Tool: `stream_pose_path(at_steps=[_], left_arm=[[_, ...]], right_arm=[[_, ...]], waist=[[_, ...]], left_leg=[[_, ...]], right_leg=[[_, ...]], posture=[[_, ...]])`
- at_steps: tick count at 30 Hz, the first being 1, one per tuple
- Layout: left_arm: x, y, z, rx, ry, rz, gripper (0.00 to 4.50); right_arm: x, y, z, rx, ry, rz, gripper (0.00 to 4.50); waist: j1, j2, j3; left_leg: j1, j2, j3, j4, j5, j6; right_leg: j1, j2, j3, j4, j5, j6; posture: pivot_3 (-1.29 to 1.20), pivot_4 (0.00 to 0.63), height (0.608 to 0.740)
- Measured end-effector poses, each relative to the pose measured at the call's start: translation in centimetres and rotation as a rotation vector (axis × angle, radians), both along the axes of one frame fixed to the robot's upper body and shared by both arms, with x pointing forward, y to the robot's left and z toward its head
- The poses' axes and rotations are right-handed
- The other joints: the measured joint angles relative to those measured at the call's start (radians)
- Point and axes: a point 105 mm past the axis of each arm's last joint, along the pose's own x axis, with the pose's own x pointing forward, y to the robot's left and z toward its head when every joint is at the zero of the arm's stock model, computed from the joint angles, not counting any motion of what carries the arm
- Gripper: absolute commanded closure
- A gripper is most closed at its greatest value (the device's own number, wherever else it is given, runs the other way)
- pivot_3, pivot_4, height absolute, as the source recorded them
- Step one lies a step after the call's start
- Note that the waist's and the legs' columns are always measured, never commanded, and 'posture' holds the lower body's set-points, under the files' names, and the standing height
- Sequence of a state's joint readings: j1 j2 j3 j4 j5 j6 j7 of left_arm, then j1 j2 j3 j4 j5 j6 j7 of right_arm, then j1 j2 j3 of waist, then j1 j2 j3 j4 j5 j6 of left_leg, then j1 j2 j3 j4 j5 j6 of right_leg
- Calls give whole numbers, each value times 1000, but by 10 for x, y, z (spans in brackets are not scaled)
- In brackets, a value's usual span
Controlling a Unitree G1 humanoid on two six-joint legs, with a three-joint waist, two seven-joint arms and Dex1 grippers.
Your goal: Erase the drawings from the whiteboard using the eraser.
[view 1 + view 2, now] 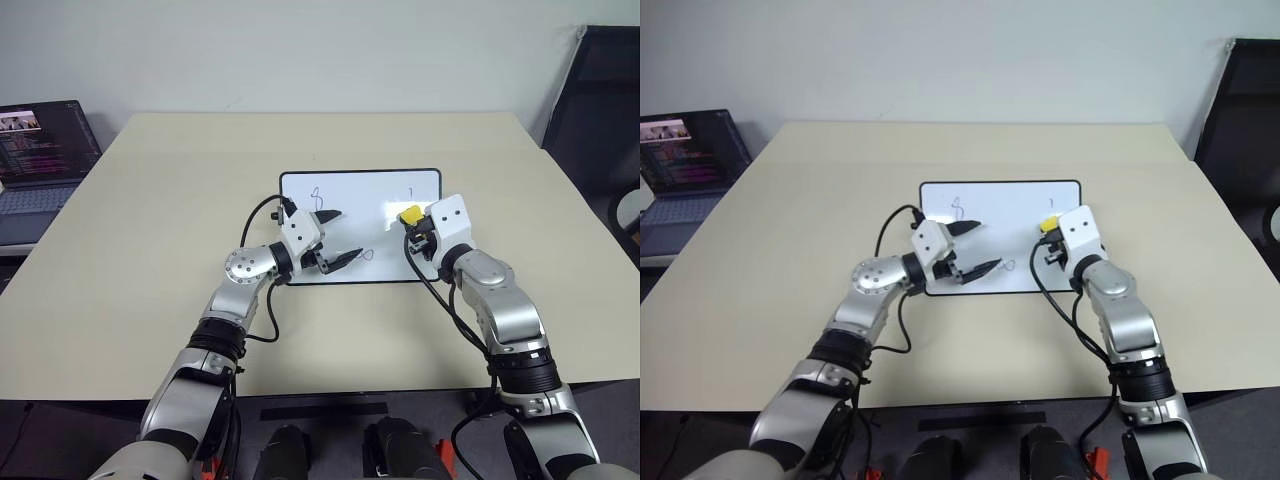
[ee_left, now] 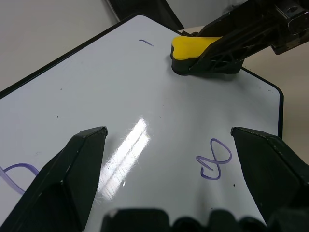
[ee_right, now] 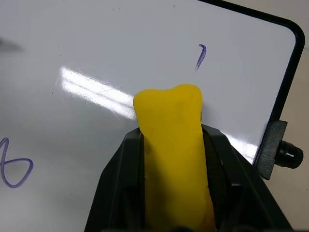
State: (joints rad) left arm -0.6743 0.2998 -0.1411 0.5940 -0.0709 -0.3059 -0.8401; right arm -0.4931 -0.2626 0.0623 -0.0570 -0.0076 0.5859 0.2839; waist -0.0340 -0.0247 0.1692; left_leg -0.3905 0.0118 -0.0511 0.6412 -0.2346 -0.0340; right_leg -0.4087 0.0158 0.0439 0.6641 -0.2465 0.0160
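No mark looks erased yet: all three drawings remain on the whiteboard point(image 1: 360, 180). Nearest the robot, the sideways loop point(image 2: 215, 165) sits just ahead of the left gripper point(image 1: 334, 237), which hovers level over the board's near-left part with jaws spread wide and empty. Beyond it lies the "8" point(image 1: 318, 194). The right gripper point(image 3: 172, 159) pinches the eraser point(image 3: 173, 145), pressed to the board's right side just short of the far "7" stroke point(image 3: 200, 55), likely its first target.
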Motion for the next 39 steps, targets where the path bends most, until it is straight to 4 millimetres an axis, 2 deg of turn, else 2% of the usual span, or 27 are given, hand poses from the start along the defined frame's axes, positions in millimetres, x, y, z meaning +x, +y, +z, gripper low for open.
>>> stream_pose_path(at_steps=[13,23,39], left_arm=[[0,0,1,2,-4,0,0],[0,0,1,3,-3,-1,0],[-1,0,-3,4,13,-1,0]], right_arm=[[28,6,25,-7,-92,11,3292],[41,9,34,-10,-122,19,3292],[44,8,35,-4,-131,15,3292]], waist=[[-9,0,0],[-11,0,0],[-11,0,0]], left_leg=[[-1,0,1,1,0,0],[-1,0,1,1,0,0],[-2,0,0,1,0,0]], right_leg=[[0,0,1,-1,2,1],[0,0,1,-1,2,1],[-1,0,1,-1,2,1]], posture=[[0,150,740],[0,150,740],[0,150,740]])
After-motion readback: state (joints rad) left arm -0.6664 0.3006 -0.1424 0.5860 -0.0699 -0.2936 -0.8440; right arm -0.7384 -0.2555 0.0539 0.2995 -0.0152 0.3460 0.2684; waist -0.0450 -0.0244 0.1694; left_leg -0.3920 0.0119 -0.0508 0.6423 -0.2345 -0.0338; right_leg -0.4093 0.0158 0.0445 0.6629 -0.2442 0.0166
